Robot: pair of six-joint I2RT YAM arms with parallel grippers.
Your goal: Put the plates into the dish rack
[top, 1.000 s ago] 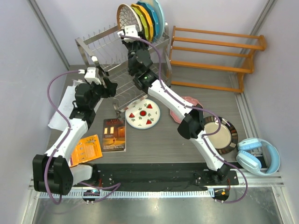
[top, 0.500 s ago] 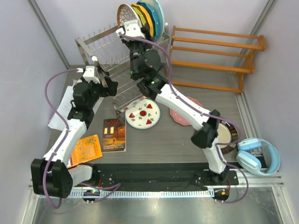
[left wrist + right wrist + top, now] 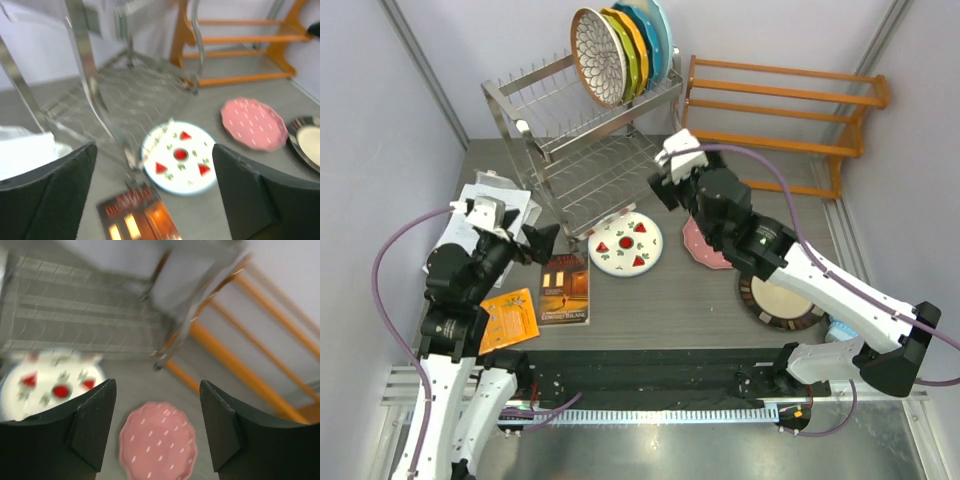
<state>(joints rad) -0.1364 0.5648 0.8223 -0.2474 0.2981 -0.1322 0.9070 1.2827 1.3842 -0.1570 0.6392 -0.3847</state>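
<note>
Right pincer [image 3: 156, 386] spread and empty, pink polka-dotted plate [image 3: 157, 440] flat and centred just below it; left pincer [image 3: 152, 149], also spread, is farther off.

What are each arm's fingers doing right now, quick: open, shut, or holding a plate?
Left gripper: fingers open, holding nothing.
Right gripper: fingers open, holding nothing.

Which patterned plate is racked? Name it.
The brown-rimmed petal plate, upright on the dish rack's top tier; the watermelon plate, pink plate and dark-rimmed plate lie flat.
</note>
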